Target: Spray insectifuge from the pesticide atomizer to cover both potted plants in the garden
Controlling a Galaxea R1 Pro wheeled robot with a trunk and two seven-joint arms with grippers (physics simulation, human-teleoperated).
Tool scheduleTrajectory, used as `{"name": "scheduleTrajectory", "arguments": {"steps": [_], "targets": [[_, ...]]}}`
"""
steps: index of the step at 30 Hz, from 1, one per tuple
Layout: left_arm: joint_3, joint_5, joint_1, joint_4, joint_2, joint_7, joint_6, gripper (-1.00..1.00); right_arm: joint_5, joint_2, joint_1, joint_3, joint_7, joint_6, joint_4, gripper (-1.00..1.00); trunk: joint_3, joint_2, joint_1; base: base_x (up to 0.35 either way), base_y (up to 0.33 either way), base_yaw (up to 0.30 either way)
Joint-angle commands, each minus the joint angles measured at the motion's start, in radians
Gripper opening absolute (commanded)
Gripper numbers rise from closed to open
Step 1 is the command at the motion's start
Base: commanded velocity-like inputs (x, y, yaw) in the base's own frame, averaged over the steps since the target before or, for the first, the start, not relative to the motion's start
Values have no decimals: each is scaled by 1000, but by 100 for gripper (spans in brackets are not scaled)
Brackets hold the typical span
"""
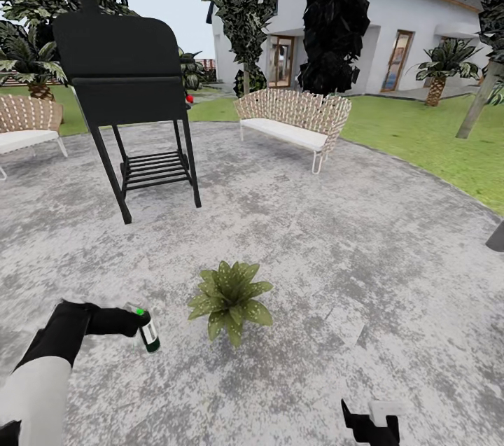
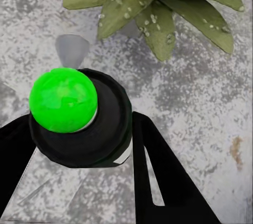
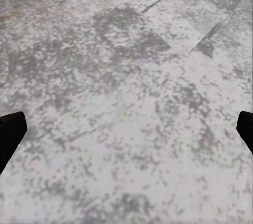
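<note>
Left claw [image 1: 137, 324]: closed around the slim dark-green pesticide atomizer [image 1: 149, 334] with green-tipped black head, held above the mottled grey paved patio [image 1: 336, 250].
Atomizer position: just beside the low green speckled-leaf potted plant [image 1: 229, 299].
Right claw [image 1: 371, 425]: fingers spread wide, nothing held, over bare paving.
Background: black barbecue grill [image 1: 126, 75], white wicker bench [image 1: 294, 120].

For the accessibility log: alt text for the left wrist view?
The left gripper is shut on the pesticide atomizer, seen from above its black head with a bright green ball on top. Just beyond it, a potted plant spreads speckled green leaves over the mottled grey patio.
</note>
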Motion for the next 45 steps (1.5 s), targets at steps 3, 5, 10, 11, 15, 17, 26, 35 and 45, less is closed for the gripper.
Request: {"name": "scheduleTrajectory", "arguments": {"steps": [3,5,10,11,15,17,26,35,45], "targets": [[4,-3,1,21,-17,38,8,-100,-6,2,0,8,10,-2,-2,100,-1,0,0,0,0,0],[3,-4,2,26,-34,48,2,-100,-5,1,-1,14,13,-2,-5,100,-1,0,0,0,0,0],[-1,-16,27,43,-85,126,-161,-100,44,-20,-1,70,27,0,-102,100,-1,0,0,0,0,0],[-3,-16,40,44,-88,158,-171,-100,102,-23,-2,105,48,3,-137,100,-1,0,0,0,0,0],[-74,-18,67,47,-89,194,-181,-100,330,-14,-7,160,156,246,-420,100,-1,0,0,0,0,0],[-140,-22,80,48,-88,195,-181,-100,357,-1,-8,165,237,531,-682,100,-1,0,0,0,0,0],[-179,-27,81,47,-86,194,-175,-100,488,91,-91,167,326,775,-846,100,-1,0,0,0,0,0],[-385,-96,75,47,-84,191,-164,-100,556,103,-97,162,359,777,-843,100,-1,0,0,0,0,0],[-387,-161,74,47,-81,87,-177,-100,558,104,-100,162,360,778,-848,100,-1,0,0,0,0,0]]}}
